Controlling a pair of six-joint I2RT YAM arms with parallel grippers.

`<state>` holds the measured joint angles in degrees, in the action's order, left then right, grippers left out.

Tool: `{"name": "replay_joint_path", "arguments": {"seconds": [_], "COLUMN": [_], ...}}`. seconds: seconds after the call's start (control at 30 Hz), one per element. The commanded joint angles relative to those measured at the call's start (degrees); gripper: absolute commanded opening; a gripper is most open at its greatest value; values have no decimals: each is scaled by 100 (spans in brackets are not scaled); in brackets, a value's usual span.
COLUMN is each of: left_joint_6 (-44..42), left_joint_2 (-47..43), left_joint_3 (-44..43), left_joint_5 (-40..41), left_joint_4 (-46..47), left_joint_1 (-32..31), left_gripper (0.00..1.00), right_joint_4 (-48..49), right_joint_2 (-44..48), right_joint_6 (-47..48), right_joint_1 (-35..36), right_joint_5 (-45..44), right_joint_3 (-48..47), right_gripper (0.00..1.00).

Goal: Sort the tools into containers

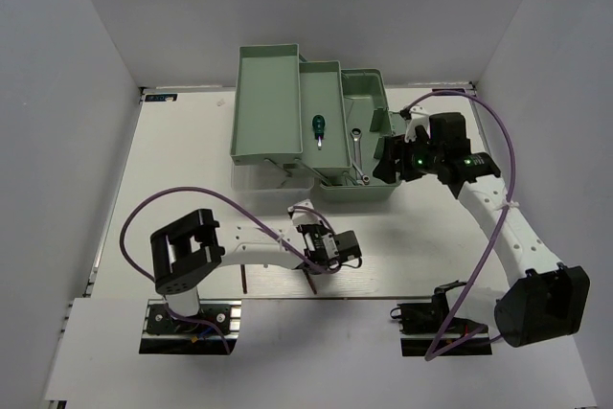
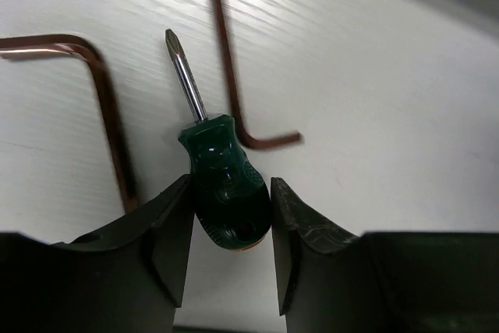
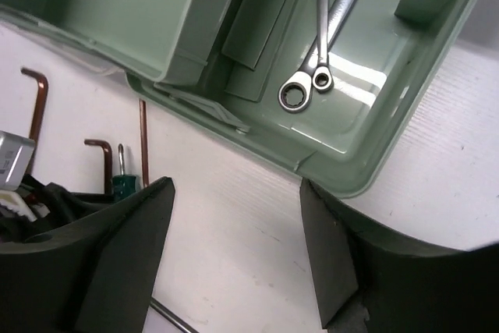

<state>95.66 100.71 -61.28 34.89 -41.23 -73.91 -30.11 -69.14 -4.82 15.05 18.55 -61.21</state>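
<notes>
The stubby green-handled screwdriver is held just above the white table, in front of the toolbox, its chrome Phillips shaft pointing away from the left gripper. The black jaws stand on either side of the fat end of the handle, close against it. They already press on it, and the tool has just left the table. Two brownish L-shaped hex keys flank it: one runs down behind the left finger, the other hooks just beside the handle's far shoulder. The squeeze should probably stay squarely on the widest part of the handle, and the lift should go straight up so that neither key is dragged along. The likely goal is the middle pale-green plastic tray, where the twin screwdriver lies. The right gripper hangs wide apart and empty over the near lip of the end tray, which holds two silver ratchet wrenches.
</notes>
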Motion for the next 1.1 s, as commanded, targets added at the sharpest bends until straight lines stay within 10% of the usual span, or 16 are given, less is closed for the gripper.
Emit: {"name": "replay_joint_path", "arguments": {"seconds": [0.0, 0.1, 0.43, 0.77, 0.9, 1.07], "left_joint_6": [-1107, -2575, -5002, -6893, -7112, -7184], "left_joint_2": [-296, -420, -1501, 131, 869, 1364], "left_joint_3": [-648, -1017, -1560, -3792, -4583, -5157], "left_joint_5": [44, -18, 905, 159, 71, -122], "left_joint_4": [-44, 361, 1091, 1488, 1162, 810], "left_joint_1": [-254, -431, 260, 1904, 2363, 2714], "left_gripper": [0, 0, 0, 0, 2, 32], "right_joint_4": [-239, -338, -74, -302, -566, -250], "right_joint_2": [200, 358, 911, 710, 700, 1060], "right_joint_6": [454, 1008, 1035, 1413, 2054, 2519], "right_joint_1": [-89, -142, -301, -432, -397, -283], "right_joint_5": [526, 712, 105, 1062, 2010, 2460], "right_joint_3": [-22, 100, 1181, 1639, 1708, 2094], "right_gripper": [73, 0, 0, 0, 79, 91]}}
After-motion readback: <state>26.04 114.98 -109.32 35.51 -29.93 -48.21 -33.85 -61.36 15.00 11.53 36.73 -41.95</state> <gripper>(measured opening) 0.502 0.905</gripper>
